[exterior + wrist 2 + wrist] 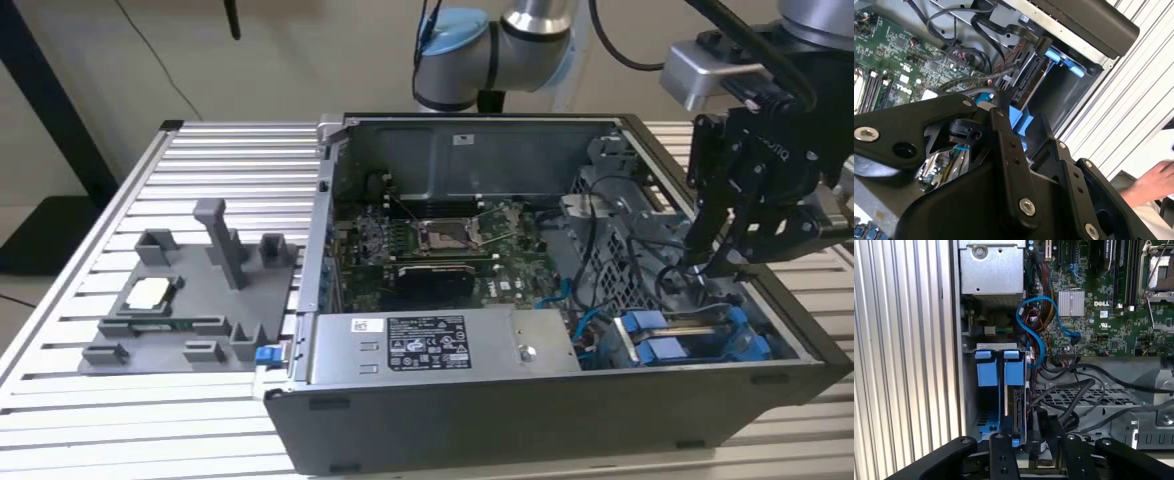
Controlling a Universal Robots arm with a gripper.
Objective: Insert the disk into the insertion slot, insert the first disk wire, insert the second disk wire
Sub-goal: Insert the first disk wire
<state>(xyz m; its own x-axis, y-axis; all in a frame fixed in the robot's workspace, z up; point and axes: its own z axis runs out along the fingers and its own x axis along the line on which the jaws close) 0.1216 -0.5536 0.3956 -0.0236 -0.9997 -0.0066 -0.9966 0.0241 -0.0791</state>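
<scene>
While the disk (1015, 374) sat in the insertion slot (970, 405), the hand (1035, 452) was still part open at a black wire plug (1037, 432) beside it, judged light, stiff-shelled, springy-leaded; best held across its body.

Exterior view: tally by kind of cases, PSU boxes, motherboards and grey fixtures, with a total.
Computer case: 1
Power-supply box: 1
Motherboard: 1
Grey fixture: 1
Total: 4
</scene>
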